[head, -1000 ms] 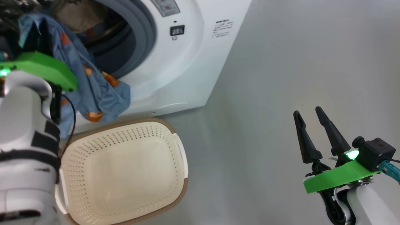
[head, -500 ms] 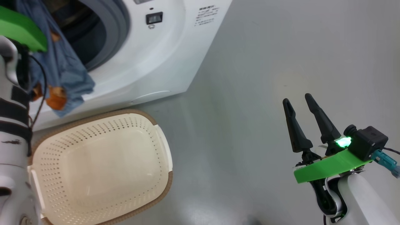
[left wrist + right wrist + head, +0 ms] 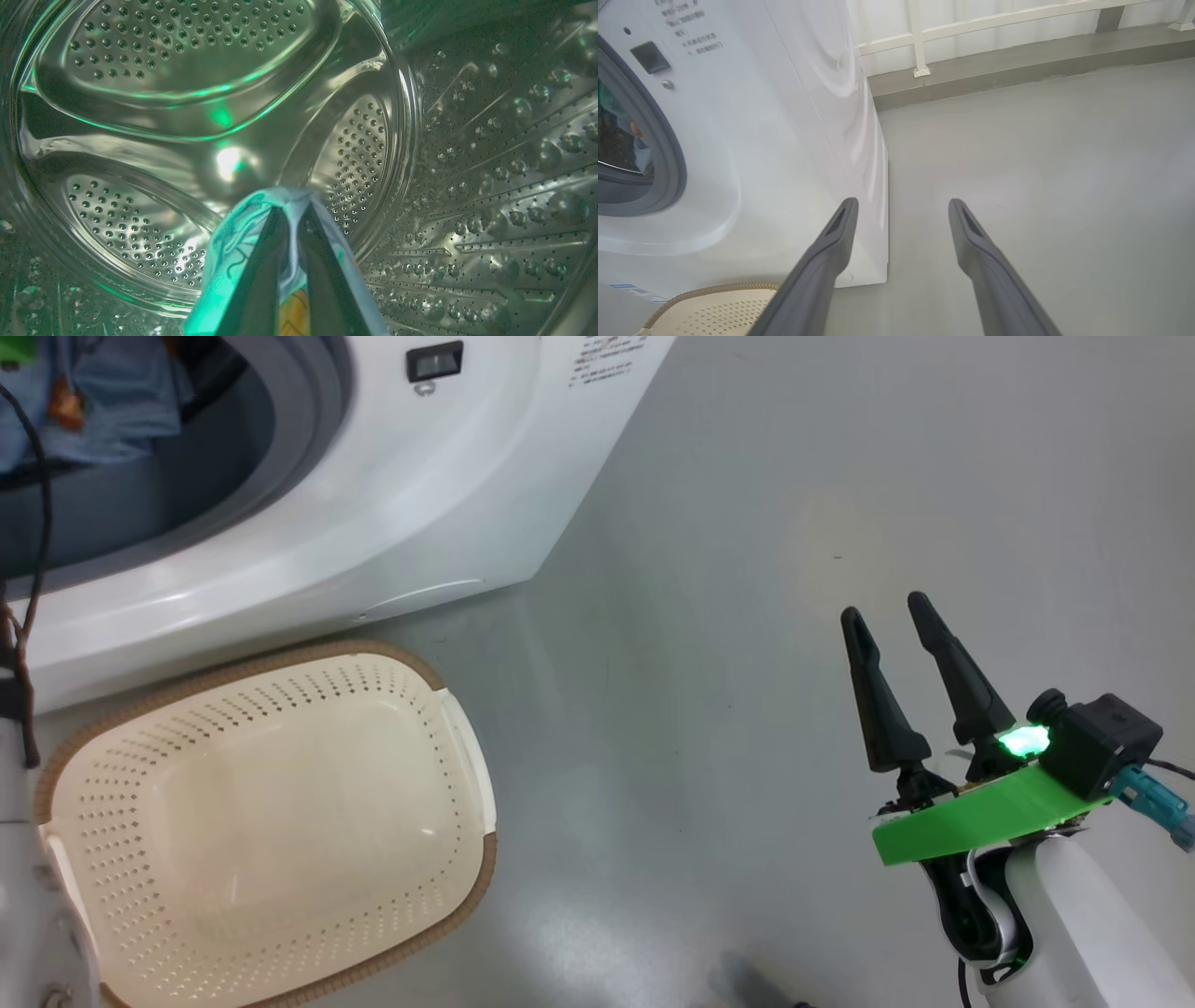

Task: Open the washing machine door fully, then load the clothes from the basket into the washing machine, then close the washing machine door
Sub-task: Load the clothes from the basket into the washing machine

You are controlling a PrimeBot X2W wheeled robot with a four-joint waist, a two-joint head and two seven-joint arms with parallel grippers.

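Left gripper clamps clothes inside the drum; right gripper, spread empty, hovers over floor near the basket.

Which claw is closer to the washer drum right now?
Left. The left claw is inside the drum, shut on the clothes. The right claw hangs open over the floor, out past the washer's front corner.

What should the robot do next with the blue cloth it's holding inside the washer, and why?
Probably open the left hand and let go. It is pinched shut on the blue garment well inside the steel drum, and the basket looks empty, so this seems to be the last piece.
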